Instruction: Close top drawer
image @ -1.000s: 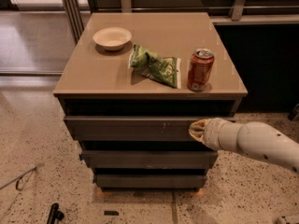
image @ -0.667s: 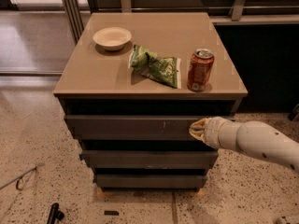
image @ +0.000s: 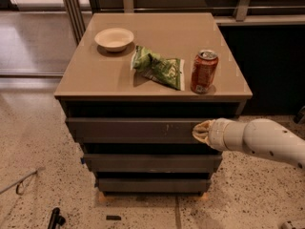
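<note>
The top drawer [image: 128,129] is the widest of three dark grey-brown handleless fronts under a tan cabinet top [image: 95,75]. It has small whitish scuffs right of centre. It stands out a little from the cabinet body, with a dark gap above it. My gripper [image: 200,131] comes in from the right on a white arm [image: 267,141]. Its tan tip rests against the right end of the drawer front.
On the cabinet top stand a white bowl [image: 114,38], a green chip bag [image: 158,66] and a red soda can [image: 204,71]. Two narrower drawer fronts [image: 151,162] sit below. A speckled floor lies around, a dark wall at right, a black tool [image: 55,218] at bottom left.
</note>
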`<action>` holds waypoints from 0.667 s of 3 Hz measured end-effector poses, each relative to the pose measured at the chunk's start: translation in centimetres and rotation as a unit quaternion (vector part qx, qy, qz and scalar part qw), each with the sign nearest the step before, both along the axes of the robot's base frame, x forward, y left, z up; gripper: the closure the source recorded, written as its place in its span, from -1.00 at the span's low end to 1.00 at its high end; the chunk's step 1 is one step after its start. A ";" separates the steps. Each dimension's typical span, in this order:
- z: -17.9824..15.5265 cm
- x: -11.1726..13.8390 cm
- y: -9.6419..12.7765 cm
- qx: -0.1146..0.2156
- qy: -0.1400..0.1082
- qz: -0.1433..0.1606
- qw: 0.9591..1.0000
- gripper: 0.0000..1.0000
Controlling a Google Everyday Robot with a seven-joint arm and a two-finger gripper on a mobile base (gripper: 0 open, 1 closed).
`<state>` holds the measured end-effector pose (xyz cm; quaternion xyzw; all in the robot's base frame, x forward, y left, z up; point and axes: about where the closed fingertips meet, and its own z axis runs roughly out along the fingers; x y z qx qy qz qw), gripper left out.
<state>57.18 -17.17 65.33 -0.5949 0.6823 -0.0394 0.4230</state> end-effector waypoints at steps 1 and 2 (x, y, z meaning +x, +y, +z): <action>1.3 -0.3 0.5 0.040 0.032 0.033 0.998 1.00; 2.4 -0.9 1.3 0.073 0.071 0.075 0.992 1.00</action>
